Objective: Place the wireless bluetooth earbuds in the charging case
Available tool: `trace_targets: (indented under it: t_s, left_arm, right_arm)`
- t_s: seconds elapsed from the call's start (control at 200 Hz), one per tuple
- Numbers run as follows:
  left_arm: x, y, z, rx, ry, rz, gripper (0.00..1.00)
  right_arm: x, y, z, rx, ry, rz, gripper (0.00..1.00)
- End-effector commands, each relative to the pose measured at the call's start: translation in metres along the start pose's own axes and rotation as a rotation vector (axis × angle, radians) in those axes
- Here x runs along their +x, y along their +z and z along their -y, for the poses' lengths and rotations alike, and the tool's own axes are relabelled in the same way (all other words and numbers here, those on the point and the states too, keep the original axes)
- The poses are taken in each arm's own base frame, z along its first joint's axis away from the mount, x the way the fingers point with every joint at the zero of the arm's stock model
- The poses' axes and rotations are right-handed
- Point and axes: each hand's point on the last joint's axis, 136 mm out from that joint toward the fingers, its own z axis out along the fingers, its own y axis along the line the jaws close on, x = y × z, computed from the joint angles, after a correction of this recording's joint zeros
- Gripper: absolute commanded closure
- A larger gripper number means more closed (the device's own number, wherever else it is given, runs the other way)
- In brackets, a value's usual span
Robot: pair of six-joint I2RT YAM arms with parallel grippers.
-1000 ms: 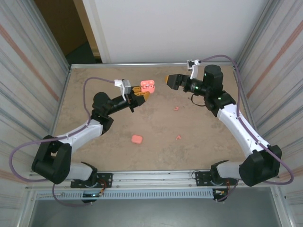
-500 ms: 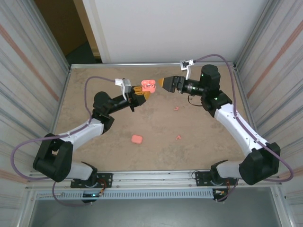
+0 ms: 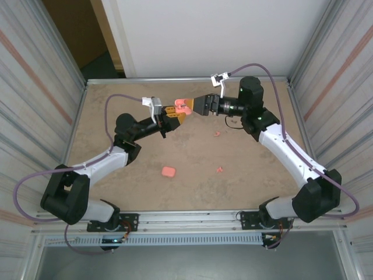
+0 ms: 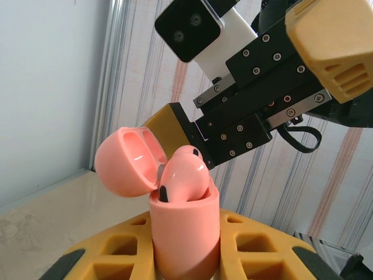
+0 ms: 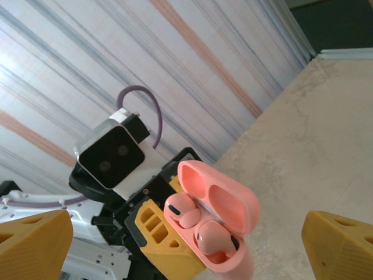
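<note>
The pink charging case is held above the table's far middle, lid hinged open. My left gripper is shut on the case body, its yellow fingers pressing both sides. Two pink wireless bluetooth earbuds sit in the case, one beside the other. My right gripper is open right next to the case, one finger just behind the lid and the other above it. Nothing is between its fingertips.
A closed pink case lies on the table near the middle front. Two loose earbuds rest on the tabletop, one under the right arm and one nearer the front. Corrugated walls enclose both sides.
My right gripper has moved left across the back of the table, up to the open case, and its jaws spread slightly wider. The left gripper and case stayed put.
</note>
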Motion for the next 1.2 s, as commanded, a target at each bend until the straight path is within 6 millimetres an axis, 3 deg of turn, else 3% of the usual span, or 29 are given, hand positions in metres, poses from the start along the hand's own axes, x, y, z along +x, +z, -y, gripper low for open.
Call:
trace_targets:
  t_s: [0.0, 0.421, 1.193]
  left_arm:
    - [-0.022, 0.004, 0.010, 0.038, 0.044, 0.051, 1.00]
    - [-0.020, 0.003, 0.009, 0.025, 0.043, 0.048, 1.00]
    - [-0.015, 0.004, 0.004, 0.003, 0.032, 0.022, 1.00]
  right_arm:
    - [-0.004, 0.006, -0.015, -0.049, -0.045, -0.016, 0.00]
    - [-0.002, 0.017, -0.031, -0.112, -0.068, -0.052, 0.05]
    - [-0.005, 0.011, -0.046, -0.146, -0.135, -0.033, 0.21]
